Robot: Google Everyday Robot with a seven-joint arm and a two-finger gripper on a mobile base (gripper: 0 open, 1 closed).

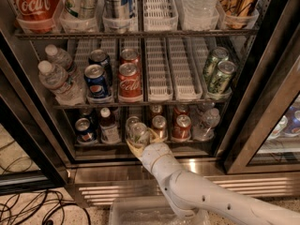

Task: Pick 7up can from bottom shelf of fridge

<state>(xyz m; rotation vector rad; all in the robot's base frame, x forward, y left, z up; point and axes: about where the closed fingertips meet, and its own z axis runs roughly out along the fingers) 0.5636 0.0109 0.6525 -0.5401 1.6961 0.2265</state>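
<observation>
The 7up can (139,133), pale green with a silver top, stands at the front of the bottom shelf (93,150) of the fridge (262,102), in the lane left of centre. My gripper (143,142) reaches up from the bottom of the view on a white arm. Its yellowish fingers (133,149) sit on either side of the can and are shut on it. The lower part of the can is hidden behind the gripper.
Beside the can stand red cola cans (181,127), a Pepsi can (84,129), a small bottle (110,125) and a water bottle (206,123). The shelf above holds more cans (129,81) and green cans (220,76). Cables (28,207) lie at the lower left.
</observation>
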